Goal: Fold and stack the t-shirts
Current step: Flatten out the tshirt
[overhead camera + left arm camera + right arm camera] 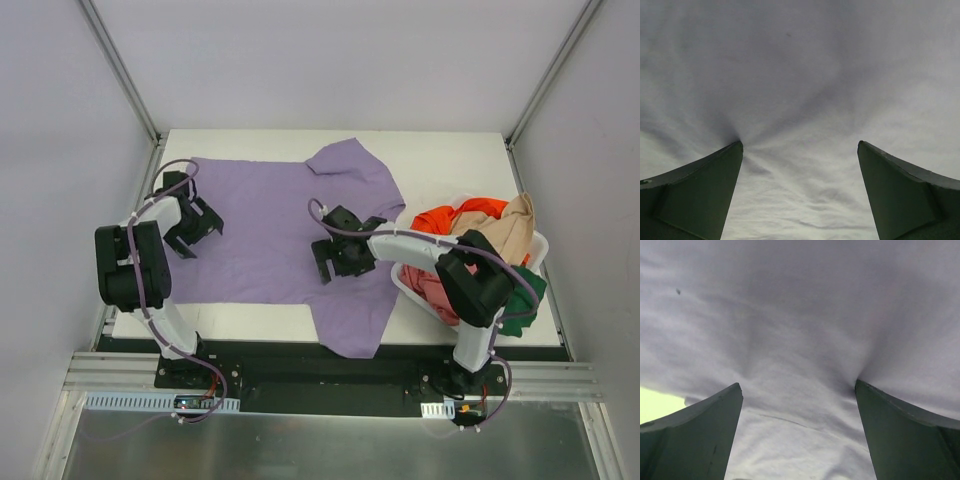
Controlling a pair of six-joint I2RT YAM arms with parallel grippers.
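At the left of the desk point(450, 165), the left pincer point(195, 228) is low over the hem end of the lavender t-shirt point(265, 215), its jaws spread wide and grasping nothing. In its wrist view creases fan out from one fingertip point(737, 146), so it is probably pressing into the cloth, though the view is too close to be sure. The shirt lies flat and sideways across the desk, with one sleeve at the far side and the other hanging over the near edge.

The right pincer point(330, 258) is down on the middle of the shirt, also released and holding nothing. At the right, the white basket point(408, 292) holds the orange-red point(455, 215), beige point(510, 225), dusty pink point(435, 290) and dark green point(530, 290) shirts in a heap.

By my reading the step is the start of the first fold, after spreading. Next, each pincer must clench on a single layer at an edge and carry it across without dragging the rest.
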